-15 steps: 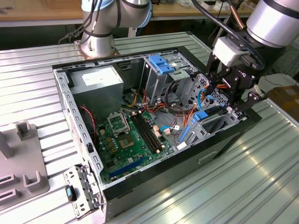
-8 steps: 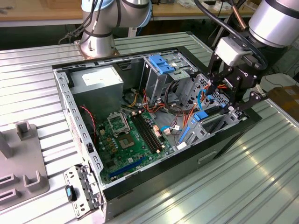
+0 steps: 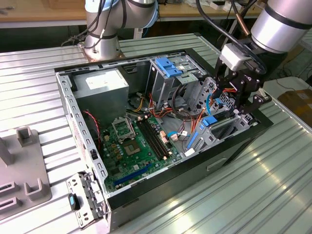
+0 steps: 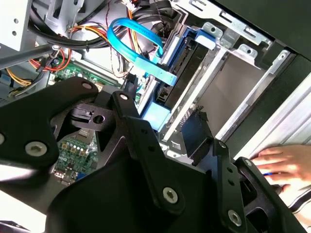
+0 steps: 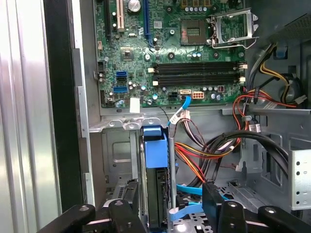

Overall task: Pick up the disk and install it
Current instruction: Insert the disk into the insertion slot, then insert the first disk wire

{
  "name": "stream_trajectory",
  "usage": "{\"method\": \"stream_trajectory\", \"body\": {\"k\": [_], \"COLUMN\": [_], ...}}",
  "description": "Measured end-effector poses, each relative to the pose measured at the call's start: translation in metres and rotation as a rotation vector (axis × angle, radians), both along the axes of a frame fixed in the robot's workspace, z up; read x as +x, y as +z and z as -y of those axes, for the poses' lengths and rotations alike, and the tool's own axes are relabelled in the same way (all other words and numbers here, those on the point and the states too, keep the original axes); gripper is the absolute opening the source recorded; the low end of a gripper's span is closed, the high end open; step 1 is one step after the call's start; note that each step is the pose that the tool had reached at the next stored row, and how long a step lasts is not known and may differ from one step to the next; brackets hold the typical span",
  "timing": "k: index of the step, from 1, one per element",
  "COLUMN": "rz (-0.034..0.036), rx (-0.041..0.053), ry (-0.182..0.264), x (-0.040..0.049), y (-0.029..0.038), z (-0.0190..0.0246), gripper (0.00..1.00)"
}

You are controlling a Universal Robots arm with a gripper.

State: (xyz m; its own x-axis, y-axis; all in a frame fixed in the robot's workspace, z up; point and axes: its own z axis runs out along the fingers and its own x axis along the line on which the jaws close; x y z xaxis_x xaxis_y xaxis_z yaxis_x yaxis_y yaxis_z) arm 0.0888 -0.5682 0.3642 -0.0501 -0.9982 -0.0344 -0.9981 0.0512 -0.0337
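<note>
The disk [image 3: 209, 121] stands on edge in a slot of the lower drive bay, at the exterior view's right side of the open computer case. In both wrist views I see its blue carrier end [image 5: 155, 148] and dark body [image 4: 183, 73] between metal bay walls. My gripper [image 3: 240, 109] hangs right over that bay. Its black fingers [image 5: 214, 206] straddle the disk's end, spread wider than the disk, with a gap on one side. The gripper [image 5: 170, 213] is open, and nothing is clamped in the gripper [image 4: 163, 121].
The green motherboard [image 3: 136, 146] lies in the case floor, with a power supply [image 3: 100, 87] behind it and a blue bracket [image 3: 168, 66] on the upper cage. Blue cables [image 4: 131, 39] and wire bundles [image 5: 204, 150] crowd the bay. A person's hand [image 4: 282, 165] rests on the table beside the case.
</note>
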Motion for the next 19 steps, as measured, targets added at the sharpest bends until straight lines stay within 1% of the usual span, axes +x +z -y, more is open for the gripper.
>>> {"method": "stream_trajectory", "body": {"k": [15,16,17,18,19], "rz": [0.0,-0.0028,-0.0037,-0.0043,-0.0051], "rx": [0.0002,0.0002,0.0003,0.0002,0.0002], "ry": [0.0,0.0,0.0,0.0,0.0], "x": [0.0002,0.0071,0.0107,0.0132,0.0141], "y": [-0.0005,-0.0006,-0.0009,-0.0024,-0.0055], "z": [0.0,0.0,0.0,0.0,-0.0001], "gripper": [0.63,0.63,0.63,0.63,0.63]}}
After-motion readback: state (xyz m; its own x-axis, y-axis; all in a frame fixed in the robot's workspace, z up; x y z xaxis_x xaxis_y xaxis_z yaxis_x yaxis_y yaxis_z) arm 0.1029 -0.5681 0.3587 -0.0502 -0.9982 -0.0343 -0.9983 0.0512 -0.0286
